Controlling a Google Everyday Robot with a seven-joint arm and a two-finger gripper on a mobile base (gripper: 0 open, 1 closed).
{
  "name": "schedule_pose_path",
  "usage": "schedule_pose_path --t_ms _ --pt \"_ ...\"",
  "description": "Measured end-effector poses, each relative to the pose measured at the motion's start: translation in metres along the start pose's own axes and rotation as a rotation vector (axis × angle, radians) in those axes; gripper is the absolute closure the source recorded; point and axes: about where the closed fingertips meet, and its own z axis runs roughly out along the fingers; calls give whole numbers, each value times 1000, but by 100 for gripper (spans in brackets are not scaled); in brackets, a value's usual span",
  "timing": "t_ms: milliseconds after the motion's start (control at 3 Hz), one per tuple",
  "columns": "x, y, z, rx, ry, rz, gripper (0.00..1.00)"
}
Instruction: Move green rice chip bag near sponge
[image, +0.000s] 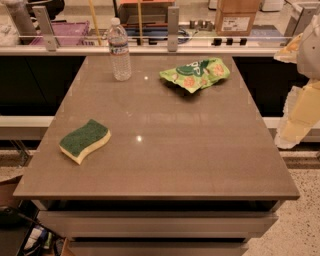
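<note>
The green rice chip bag lies crumpled on the far right part of the brown table. The sponge, pale yellow with a dark green top, lies flat near the table's left edge, well apart from the bag. My gripper shows as white and pale yellow parts at the right edge of the view, beyond the table's right side and off its surface. It is to the right of the bag and holds nothing that I can see.
A clear water bottle stands upright at the far left of the table, left of the bag. A glass rail with metal posts runs behind the table. Boxes and clutter sit beyond it.
</note>
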Motion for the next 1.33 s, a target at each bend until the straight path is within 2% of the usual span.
schedule_pose_path --t_ms 333,667,1333 --pt "0 0 0 2 -1 -2 0" --pt "-1 -11 2 8 -21 -50 0" --pt "-2 -54 19 7 -94 -191 0"
